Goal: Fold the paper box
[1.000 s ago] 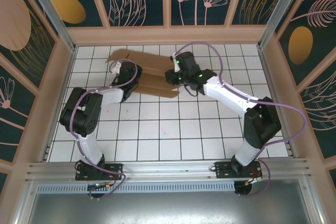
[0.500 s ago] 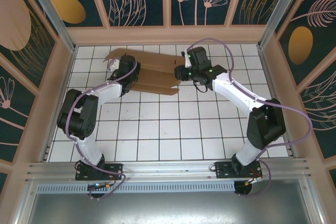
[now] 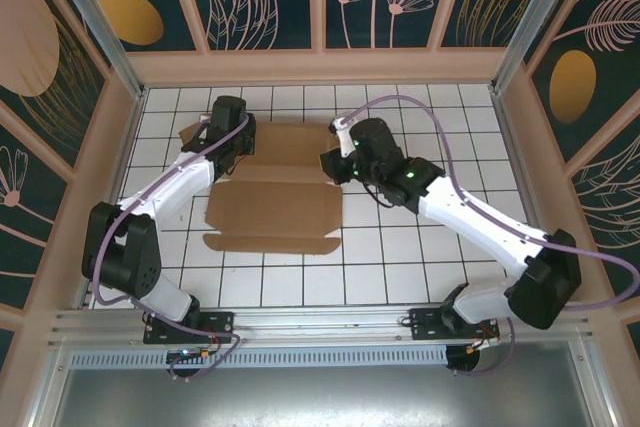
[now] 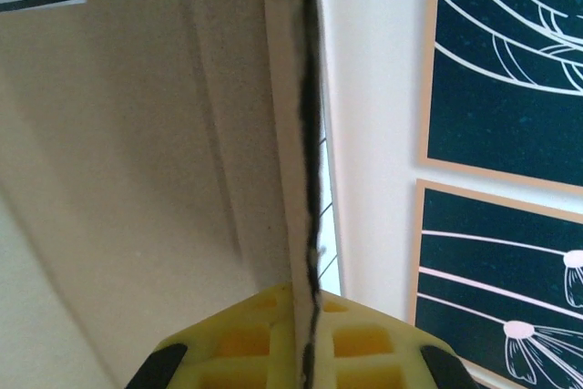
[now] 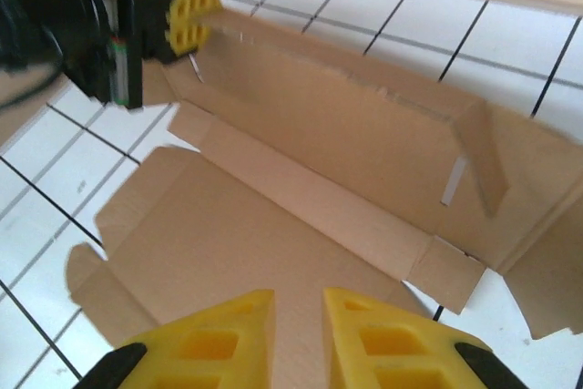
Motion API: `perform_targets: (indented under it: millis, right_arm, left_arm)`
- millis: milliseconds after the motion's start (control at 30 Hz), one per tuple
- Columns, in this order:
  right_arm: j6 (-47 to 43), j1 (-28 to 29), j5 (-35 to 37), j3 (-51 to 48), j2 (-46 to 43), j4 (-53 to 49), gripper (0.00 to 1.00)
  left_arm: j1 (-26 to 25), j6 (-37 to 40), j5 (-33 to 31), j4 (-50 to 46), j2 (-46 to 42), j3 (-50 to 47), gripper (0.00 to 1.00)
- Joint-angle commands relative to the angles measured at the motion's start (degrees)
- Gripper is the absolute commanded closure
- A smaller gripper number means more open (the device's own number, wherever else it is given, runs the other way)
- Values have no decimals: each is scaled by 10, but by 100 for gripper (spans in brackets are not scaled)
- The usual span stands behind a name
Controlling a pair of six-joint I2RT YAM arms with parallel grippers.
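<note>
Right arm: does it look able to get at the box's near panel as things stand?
Probably yes. The right gripper hangs over the box by its right edge, holding nothing, and the near panel lies flat and uncovered. The left gripper pinches the far left corner, out of the way.

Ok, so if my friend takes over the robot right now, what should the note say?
Left gripper: fingers shut on the far left edge of the paper box.
Right gripper: fingers nearly together with nothing between them, hovering over the box's right side.
Box: opened out on the tiled table, near panel flat and far panel held up by the left gripper, between the two arms.
Done: sheet spread out, one edge gripped.
Left: probably almost everything. Walls and flaps need folding up and the tabs tucking in.
</note>
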Motion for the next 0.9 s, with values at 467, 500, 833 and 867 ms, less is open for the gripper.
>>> perform_targets:
  millis: [467, 500, 833, 867]
  right_arm:
    - [119, -47, -51, -52, 45, 112, 90]
    - [124, -55, -57, -46, 42, 112, 90]
    - [164, -112, -112, -7, 62, 125, 90]
    - [171, -114, -113, -4, 71, 127, 89]
  left_arm:
    - [7, 54, -62, 105, 27, -86, 100]
    - [7, 60, -69, 112, 27, -86, 100]
    - [7, 83, -78, 380, 43, -188, 100]
    - [7, 81, -73, 410, 48, -197, 100]
